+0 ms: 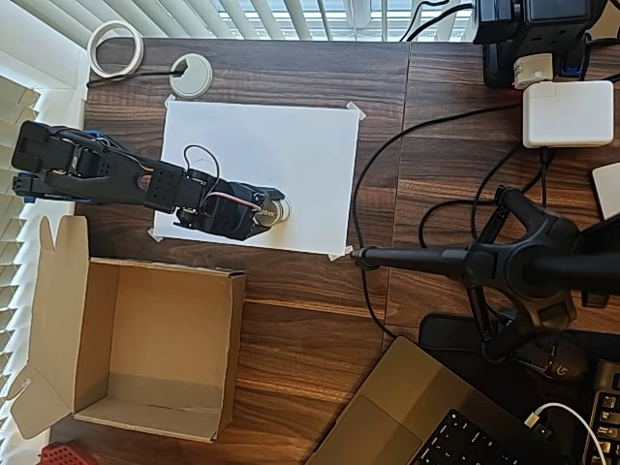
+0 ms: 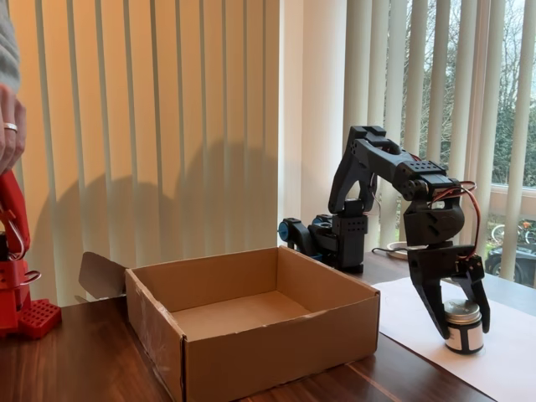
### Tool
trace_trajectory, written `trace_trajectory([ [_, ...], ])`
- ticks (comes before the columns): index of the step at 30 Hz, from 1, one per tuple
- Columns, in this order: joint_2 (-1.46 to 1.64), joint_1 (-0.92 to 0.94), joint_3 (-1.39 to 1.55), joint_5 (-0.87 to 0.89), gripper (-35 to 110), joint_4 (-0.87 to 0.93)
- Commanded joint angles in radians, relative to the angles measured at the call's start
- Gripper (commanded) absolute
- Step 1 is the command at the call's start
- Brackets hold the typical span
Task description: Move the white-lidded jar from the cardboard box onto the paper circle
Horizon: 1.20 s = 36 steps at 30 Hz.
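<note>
The white-lidded jar (image 1: pixel 277 212) (image 2: pixel 463 325) stands upright on the white sheet of paper (image 1: pixel 281 145) (image 2: pixel 511 360), near the sheet's lower edge in the overhead view. My black gripper (image 1: pixel 269 214) (image 2: pixel 463 322) reaches down over the jar with one finger pressed against each side, shut on it. The pencil circles on the sheet are too faint to make out. The cardboard box (image 1: pixel 229 349) (image 2: pixel 276 347) sits apart from the paper with its flaps open and nothing inside.
A flat white grommet (image 1: pixel 191 76) and a white ring (image 1: pixel 115 48) lie beyond the paper. A black stand (image 1: pixel 504 262), loose cables (image 1: pixel 383 160), a white charger (image 1: pixel 567 113) and a laptop (image 1: pixel 417 417) crowd the right side of the table.
</note>
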Motion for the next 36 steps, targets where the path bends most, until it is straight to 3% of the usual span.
trace_trajectory([
  [1,0.091,0.008,-0.002,-0.009,31,0.002],
  [15,0.146,-0.008,0.0,0.023,42,0.011],
  [29,0.545,-0.015,0.141,0.017,38,0.071],
  [32,0.709,-0.012,0.255,0.094,38,0.069],
  [36,0.977,-0.049,0.495,0.354,38,0.029],
])
